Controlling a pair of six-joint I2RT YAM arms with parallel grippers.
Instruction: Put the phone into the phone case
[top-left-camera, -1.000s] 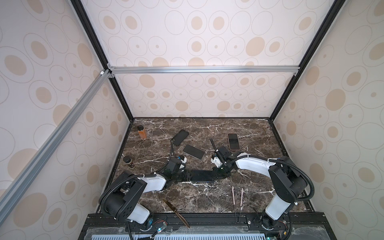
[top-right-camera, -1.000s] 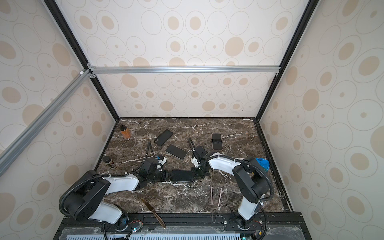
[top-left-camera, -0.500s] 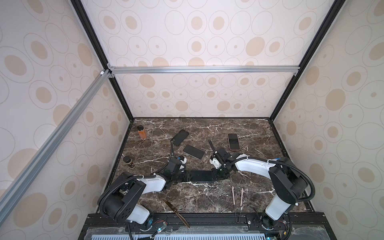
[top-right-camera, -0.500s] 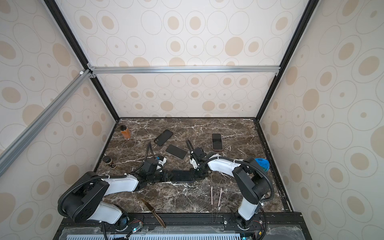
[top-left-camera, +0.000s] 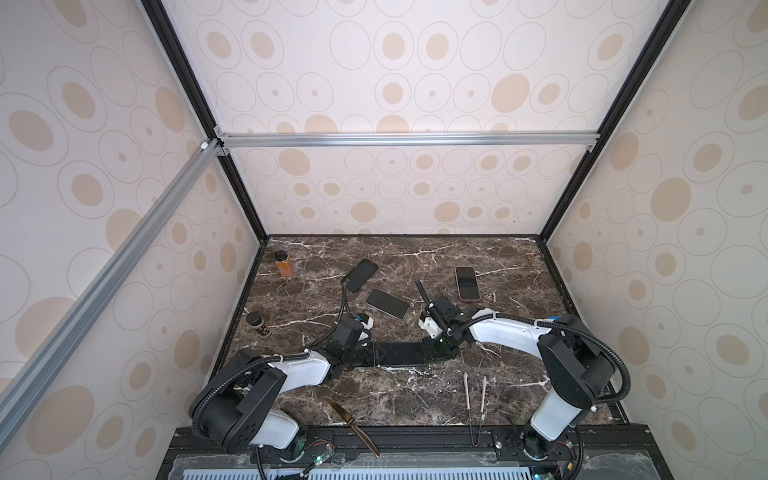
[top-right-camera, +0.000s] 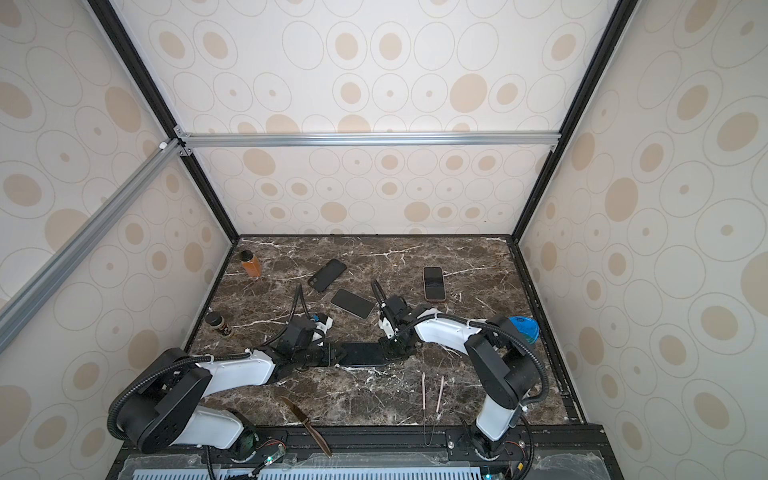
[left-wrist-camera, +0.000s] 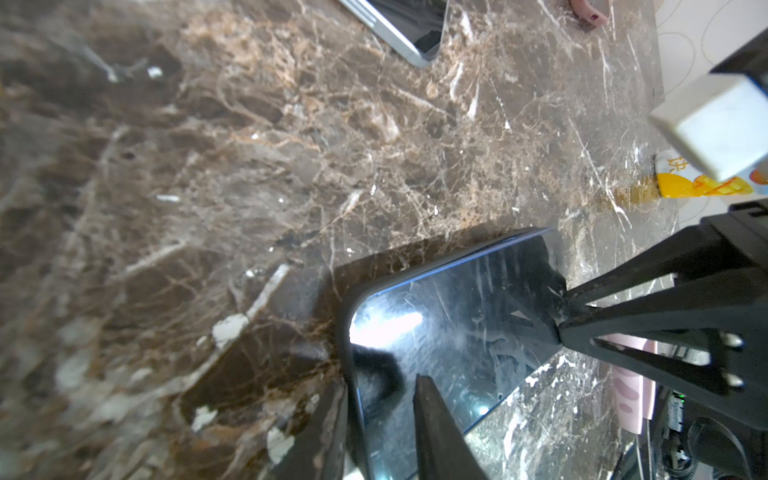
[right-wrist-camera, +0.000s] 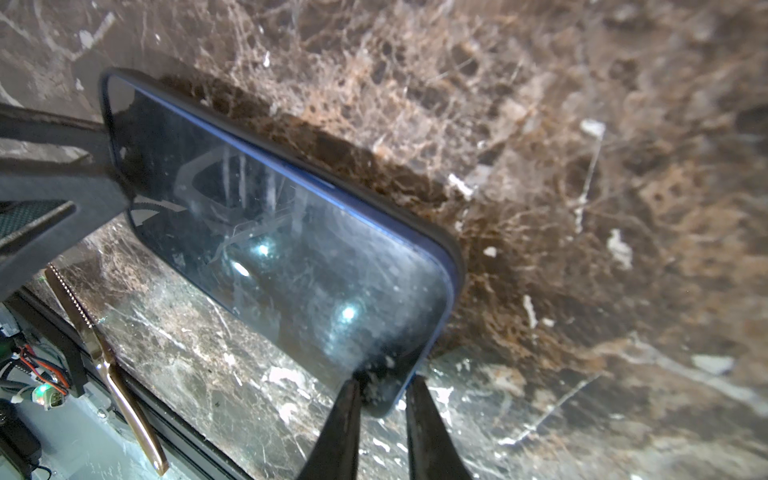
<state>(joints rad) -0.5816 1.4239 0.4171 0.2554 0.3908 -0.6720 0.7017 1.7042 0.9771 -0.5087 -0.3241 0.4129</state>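
progress: phone (right-wrist-camera: 282, 249) is looking seated in the phone case (right-wrist-camera: 454, 270). In both wrist views a dark rim is wrapping the blue edge along the visible side and end. Judging it nearly done.
location: the cased phone is lying on the table (top-left-camera: 415, 257) just behind the tongs (top-left-camera: 476, 395), toward the left arm's side.
left claw (top-left-camera: 376, 356): narrowly parted, with one finger sitting over the screen and the other outside the case edge. Can't tell if it's clamping.
right claw (right-wrist-camera: 382, 415): narrowly parted and pinching the corner at the opposite end.
remaining: checking that every corner is snapped in, then letting go.
hidden: both claws are covering the corners under them, and shadow is hiding the underside. Dark slabs (top-left-camera: 386, 303) are lying well behind the tongs; can't tell if they're phones or cases.
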